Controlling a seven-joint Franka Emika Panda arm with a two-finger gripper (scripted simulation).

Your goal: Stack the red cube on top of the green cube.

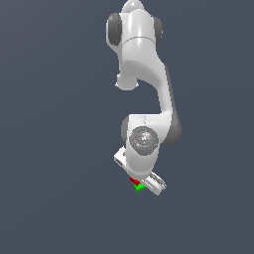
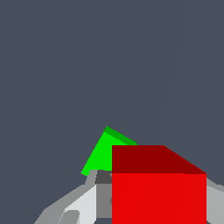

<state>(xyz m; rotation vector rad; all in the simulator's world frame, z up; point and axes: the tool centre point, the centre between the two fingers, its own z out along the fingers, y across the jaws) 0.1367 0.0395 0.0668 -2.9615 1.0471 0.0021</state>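
The gripper [image 1: 144, 182] is holding the red cube [image 2: 158, 188] between its fingers, with the green cube [image 2: 103, 153] lying just beyond and partly beneath it.

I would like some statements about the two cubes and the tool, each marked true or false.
1. The red cube sits between the fingers of the tool. True.
2. The green cube lies far from the red cube. False: they show close together in both views.
3. In the wrist view the red cube covers part of the green cube. True.
4. A blue cube is also present. False: only red and green cubes show.
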